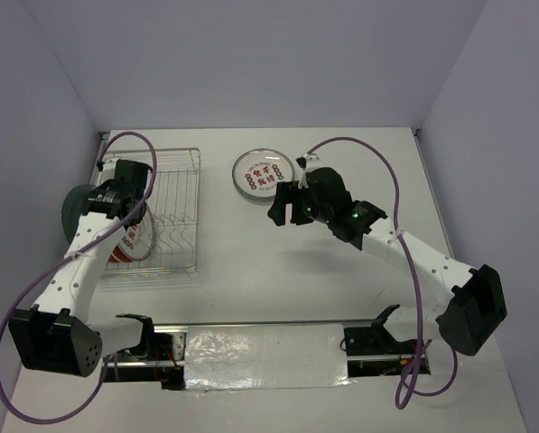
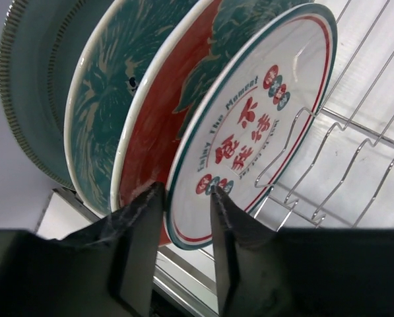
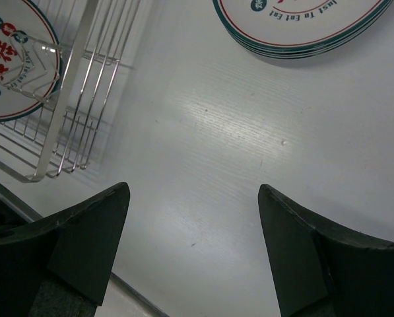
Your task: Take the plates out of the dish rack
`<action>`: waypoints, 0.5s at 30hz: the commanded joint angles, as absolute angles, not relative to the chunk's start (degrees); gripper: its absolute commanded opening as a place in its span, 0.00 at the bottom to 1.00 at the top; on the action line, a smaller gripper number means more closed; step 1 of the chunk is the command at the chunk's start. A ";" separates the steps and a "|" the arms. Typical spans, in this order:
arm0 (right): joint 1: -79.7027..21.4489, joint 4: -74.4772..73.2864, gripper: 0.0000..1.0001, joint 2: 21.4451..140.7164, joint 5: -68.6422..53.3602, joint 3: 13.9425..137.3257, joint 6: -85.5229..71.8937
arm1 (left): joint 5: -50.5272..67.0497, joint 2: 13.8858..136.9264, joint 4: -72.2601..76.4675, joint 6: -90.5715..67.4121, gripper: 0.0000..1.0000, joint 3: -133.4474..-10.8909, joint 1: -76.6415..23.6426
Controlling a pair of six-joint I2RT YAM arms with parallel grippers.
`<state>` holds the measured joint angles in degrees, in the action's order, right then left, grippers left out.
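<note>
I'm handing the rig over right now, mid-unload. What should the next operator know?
Left gripper: straddles the rim of the white plate in the rack; firm grip unclear.
Right gripper: open, empty, over the table.
Done: a stack of white plates lies on the table beside the rack.
Left: that white plate, then two floral plates and a dark teal plate behind it.

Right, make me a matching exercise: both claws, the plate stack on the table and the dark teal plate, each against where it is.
1 left claw
2 right claw
3 plate stack
4 dark teal plate

A flat on the table
B open over bare table
C astride a lettered plate in the dish rack
D last in the row, past the floral plates

Pairs: 1-C, 2-B, 3-A, 4-D
</note>
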<state>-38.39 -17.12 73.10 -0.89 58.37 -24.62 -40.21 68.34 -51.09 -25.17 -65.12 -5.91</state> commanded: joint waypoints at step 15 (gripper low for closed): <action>-40.52 -14.94 0.86 67.41 -1.32 56.78 -26.54 | -28.83 66.80 -45.88 -21.71 0.17 -64.33 -6.24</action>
